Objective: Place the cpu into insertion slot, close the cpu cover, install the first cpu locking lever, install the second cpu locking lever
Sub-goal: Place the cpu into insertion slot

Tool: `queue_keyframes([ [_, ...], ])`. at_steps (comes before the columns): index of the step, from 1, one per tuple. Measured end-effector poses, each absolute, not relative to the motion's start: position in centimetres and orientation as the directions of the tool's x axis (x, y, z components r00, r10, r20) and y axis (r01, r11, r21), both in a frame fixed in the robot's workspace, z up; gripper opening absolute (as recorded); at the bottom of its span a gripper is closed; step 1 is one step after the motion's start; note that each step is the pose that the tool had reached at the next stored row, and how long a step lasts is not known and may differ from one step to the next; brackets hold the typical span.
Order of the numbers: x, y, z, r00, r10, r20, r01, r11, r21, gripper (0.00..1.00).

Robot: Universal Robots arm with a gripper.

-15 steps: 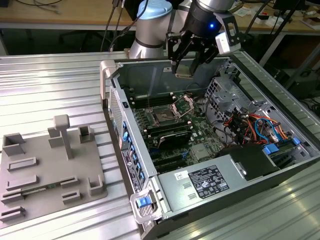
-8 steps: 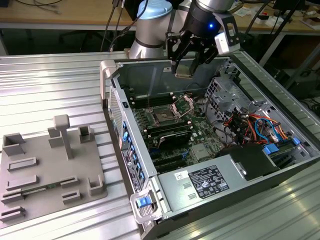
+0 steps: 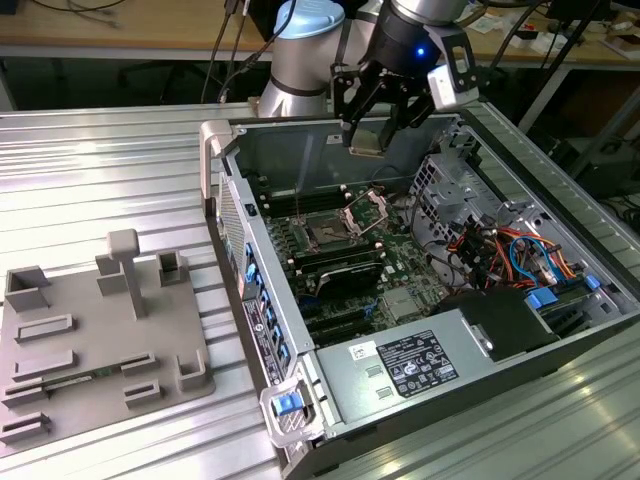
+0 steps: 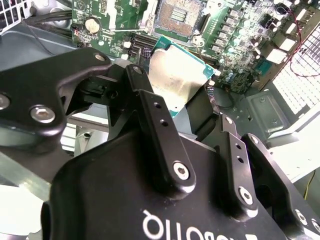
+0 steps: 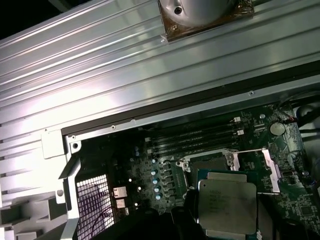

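Open computer case (image 3: 262, 300) on a ribbed metal table (image 3: 100, 160), with the green circuit board (image 3: 400, 265) lying on its floor. The gripper (image 3: 368, 135) hangs over the far part of the case. Its two fingers (image 4: 150, 115) are clamped on the cpu (image 4: 175, 80) by two opposite edges, so the chip sits flat between them with its dull metal top toward the wrist. The cpu is in the air, above the insertion slot (image 3: 328, 232) and apart from it. The slot lies bare, and the cpu cover (image 3: 366, 210) stands raised at the slot's side toward the exterior view's right. By its look the cpu is light, thin and stiff, with a smooth top that offers little friction. Its underside and the slot's contacts are likely fragile. An edge hold that keeps the chip level therefore seems the safe grasp, with no pressure on either face.
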State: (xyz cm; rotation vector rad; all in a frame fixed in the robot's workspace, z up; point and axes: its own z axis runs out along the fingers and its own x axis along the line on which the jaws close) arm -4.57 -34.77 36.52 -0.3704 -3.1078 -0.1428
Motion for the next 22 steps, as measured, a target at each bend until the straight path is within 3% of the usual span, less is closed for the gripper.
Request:
queue_keyframes([
  [22,-4.9,-34.77,36.51,-0.947,0.32,0.019,0.321,0.943,0.089,0.55],
])
